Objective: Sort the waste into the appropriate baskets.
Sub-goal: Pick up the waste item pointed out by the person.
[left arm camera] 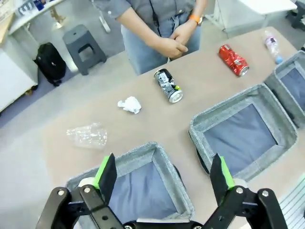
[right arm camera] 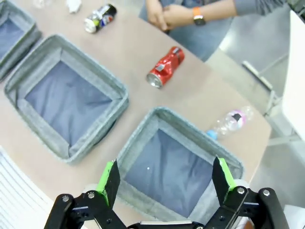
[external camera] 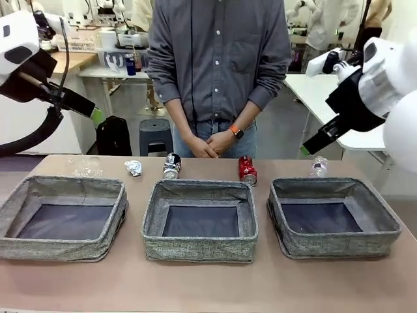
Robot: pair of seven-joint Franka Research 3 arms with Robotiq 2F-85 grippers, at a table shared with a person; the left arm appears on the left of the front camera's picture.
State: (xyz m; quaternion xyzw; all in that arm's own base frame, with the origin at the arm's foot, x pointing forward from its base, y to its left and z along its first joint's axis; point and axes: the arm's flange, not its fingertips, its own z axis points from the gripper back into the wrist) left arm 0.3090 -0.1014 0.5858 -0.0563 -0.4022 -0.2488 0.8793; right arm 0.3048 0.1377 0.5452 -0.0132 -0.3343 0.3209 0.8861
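Nothing is sorted yet. All three grey woven-fabric baskets with low soft walls, the left one (external camera: pixel 65 249), the middle one (external camera: pixel 199 250) and the right one (external camera: pixel 339 245), show bare dark bottoms. Both hands hang high over the brown worktop (external camera: pixel 208 287). The left hand (left arm camera: pixel 162 172) is spread wide and carries nothing, and so is the right hand (right arm camera: pixel 164 175).

The waste lies in a row on the worktop just beyond the baskets' far walls:
- A clear, crumpled-looking plastic cup (left arm camera: pixel 88 136) lies behind the left basket. It is so transparent that its outline is hard to read.
- A small white-silver wad (left arm camera: pixel 130 104) lies beside that cup.
- A black-and-white can (left arm camera: pixel 168 86) lies on its side behind the middle basket.
- A dented red can (right arm camera: pixel 165 67) also lies on its side, between the middle and right baskets.
- A clear plastic bottle with a pink label and blue cap (right arm camera: pixel 228 121) lies behind the right basket.

The first pick probably goes best to the nearest arm: the right hand for the pink-label bottle, the left for the crumpled cup.
- Come down from above, past the far wall, without brushing the soft fabric.
- Set the fingers across a lying can or bottle's round body so it cannot roll away.
- The person's clasped hands (external camera: pixel 212 145) rest just behind the cans, so keep that approach steep.
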